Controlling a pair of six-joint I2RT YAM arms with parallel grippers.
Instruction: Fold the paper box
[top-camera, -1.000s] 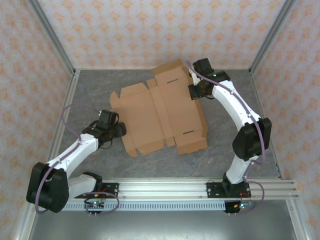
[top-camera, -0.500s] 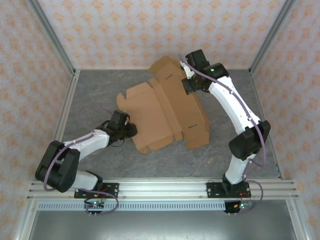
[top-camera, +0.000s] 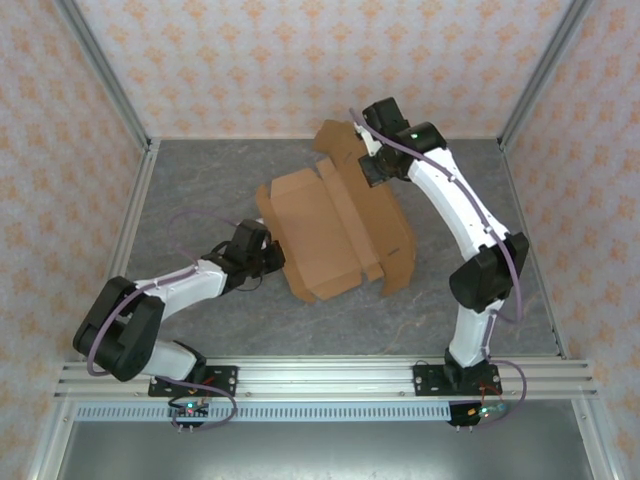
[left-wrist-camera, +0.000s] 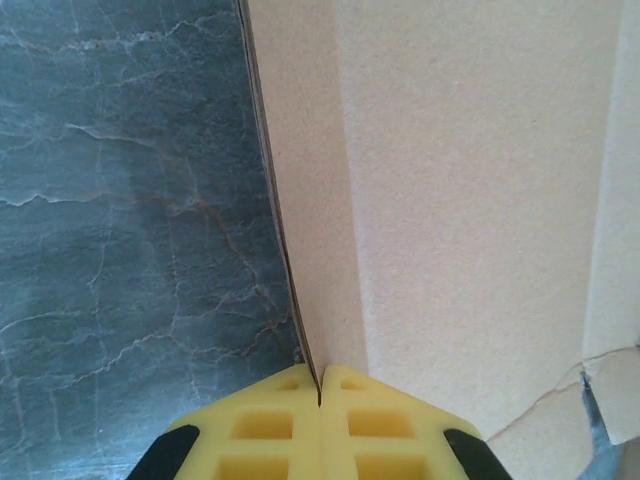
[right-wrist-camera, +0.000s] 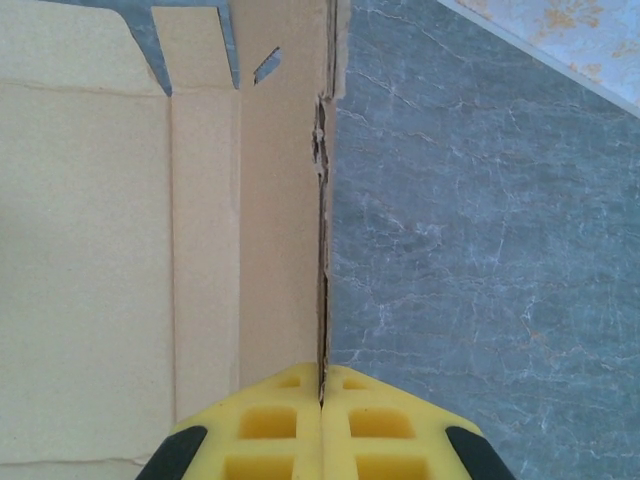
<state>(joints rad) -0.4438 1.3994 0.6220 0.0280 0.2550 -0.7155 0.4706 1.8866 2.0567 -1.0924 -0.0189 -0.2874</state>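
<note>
The paper box (top-camera: 335, 225) is a brown die-cut cardboard sheet with flaps and slots, lying skewed in the middle of the grey table and lifted at its edges. My left gripper (top-camera: 277, 252) pinches its left edge; in the left wrist view the yellow fingers (left-wrist-camera: 320, 395) are shut on the thin edge of the paper box (left-wrist-camera: 450, 200). My right gripper (top-camera: 372, 172) holds the far right edge; in the right wrist view its gripper (right-wrist-camera: 322, 392) is shut on the upright edge of the paper box (right-wrist-camera: 150, 250).
Grey marbled table top (top-camera: 200, 190) lies around the sheet, bounded by patterned walls and metal frame posts (top-camera: 110, 90). The arms' mounting rail (top-camera: 330, 378) runs along the near edge.
The left gripper moved right to the sheet's left edge and shut on it. The right gripper drew the far edge leftward, rotating and raising the sheet.
</note>
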